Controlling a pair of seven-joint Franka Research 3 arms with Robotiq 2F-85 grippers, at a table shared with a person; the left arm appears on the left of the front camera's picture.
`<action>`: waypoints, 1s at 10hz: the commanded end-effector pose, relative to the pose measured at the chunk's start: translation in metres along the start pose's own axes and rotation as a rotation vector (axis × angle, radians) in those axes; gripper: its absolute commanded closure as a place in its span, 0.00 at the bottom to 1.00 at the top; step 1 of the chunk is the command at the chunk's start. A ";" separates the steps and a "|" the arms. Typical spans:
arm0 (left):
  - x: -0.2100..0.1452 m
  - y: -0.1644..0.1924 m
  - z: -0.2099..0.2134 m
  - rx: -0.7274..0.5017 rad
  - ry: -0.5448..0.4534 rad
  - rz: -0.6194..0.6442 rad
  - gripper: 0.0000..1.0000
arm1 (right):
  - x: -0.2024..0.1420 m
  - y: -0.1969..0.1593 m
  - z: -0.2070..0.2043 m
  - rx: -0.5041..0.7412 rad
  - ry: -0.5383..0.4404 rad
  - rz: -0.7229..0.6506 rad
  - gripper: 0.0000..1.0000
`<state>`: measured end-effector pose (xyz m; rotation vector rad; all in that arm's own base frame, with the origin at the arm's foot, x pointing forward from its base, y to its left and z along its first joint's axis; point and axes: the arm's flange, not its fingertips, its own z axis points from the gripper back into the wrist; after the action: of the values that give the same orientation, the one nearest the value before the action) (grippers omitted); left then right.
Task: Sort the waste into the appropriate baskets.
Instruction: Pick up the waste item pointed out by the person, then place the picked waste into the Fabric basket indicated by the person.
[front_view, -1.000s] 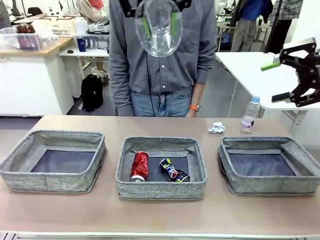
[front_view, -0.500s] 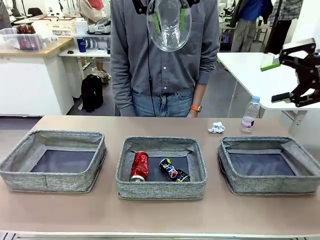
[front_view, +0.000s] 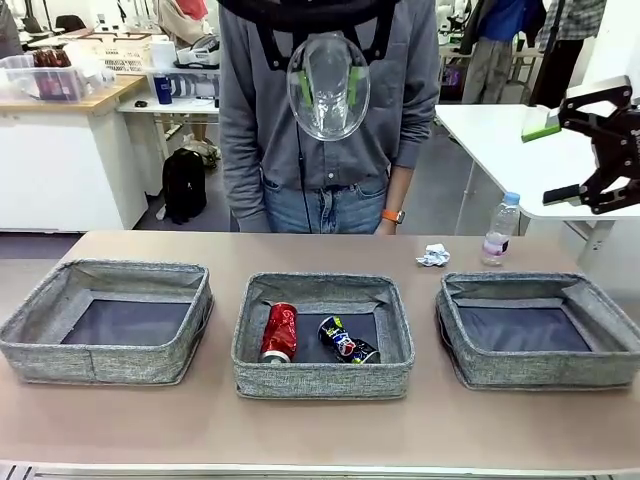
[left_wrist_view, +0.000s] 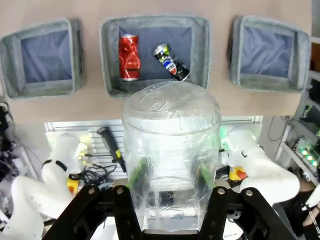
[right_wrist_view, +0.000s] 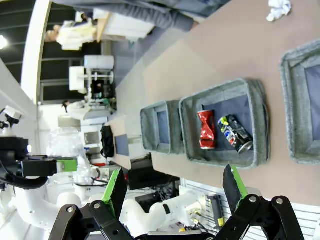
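Cup (front_view: 328, 108) of clear plastic sits pinched between the left gripper's (front_view: 325, 82) jaws, far above the middle basket (front_view: 322, 378) holding a red can (front_view: 279, 332) and a blue can (front_view: 347, 341). The right gripper's (front_view: 552, 162) jaws stand spread, the bottle (front_view: 501, 228) standing lower than them.

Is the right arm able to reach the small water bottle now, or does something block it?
Probably yes. The right gripper hangs empty, jaws open, well above and well away from the water bottle, which stands upright with nothing between them.
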<state>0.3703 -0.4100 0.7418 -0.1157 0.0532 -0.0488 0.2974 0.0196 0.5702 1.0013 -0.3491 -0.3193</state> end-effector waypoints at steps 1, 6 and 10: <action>-0.011 -0.003 0.021 -0.026 -0.037 -0.016 0.57 | 0.000 0.003 -0.001 0.011 -0.002 0.001 0.00; -0.011 -0.003 0.021 -0.026 -0.037 -0.016 0.57 | 0.000 0.003 -0.001 0.011 -0.002 0.001 0.00; -0.011 -0.003 0.021 -0.026 -0.037 -0.016 0.57 | 0.000 0.003 -0.001 0.011 -0.002 0.001 0.00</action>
<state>0.3604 -0.4104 0.7593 -0.1437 0.0255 -0.0626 0.2973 0.0196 0.5703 1.0013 -0.3493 -0.3192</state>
